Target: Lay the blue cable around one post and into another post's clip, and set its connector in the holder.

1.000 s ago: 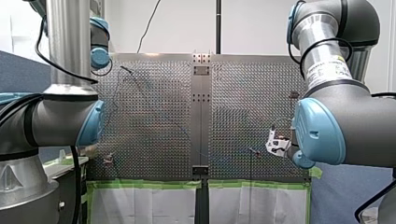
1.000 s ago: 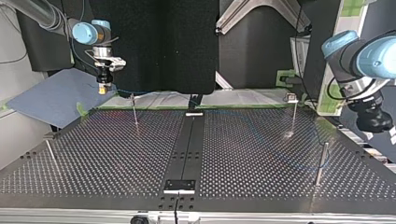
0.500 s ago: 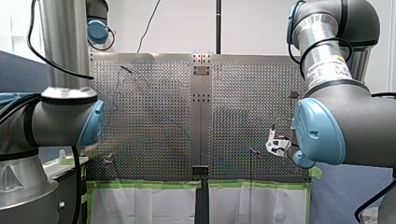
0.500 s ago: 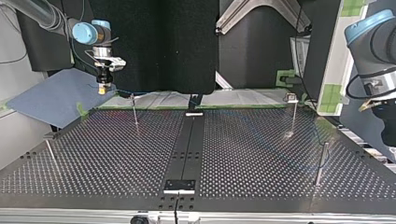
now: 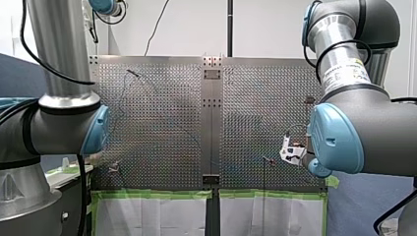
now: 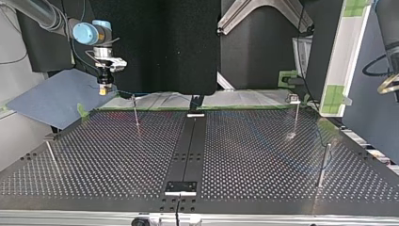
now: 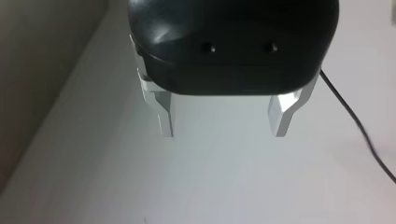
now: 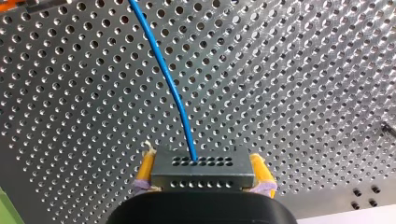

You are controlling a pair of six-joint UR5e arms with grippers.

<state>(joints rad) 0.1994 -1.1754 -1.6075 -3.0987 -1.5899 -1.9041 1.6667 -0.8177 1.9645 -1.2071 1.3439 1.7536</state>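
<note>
Even, bright light — soft blur

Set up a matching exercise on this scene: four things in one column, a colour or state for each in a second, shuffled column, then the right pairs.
Things
1. my left claw
2. my right claw
3. blue cable
4. tape strip

States
a. green, along the edge of the table
b. shut on the connector
c. open, nothing between its fingers
d. comes out of the connector's holed face

Pairs: 1-c; 2-b; 3-d; 4-a
</note>
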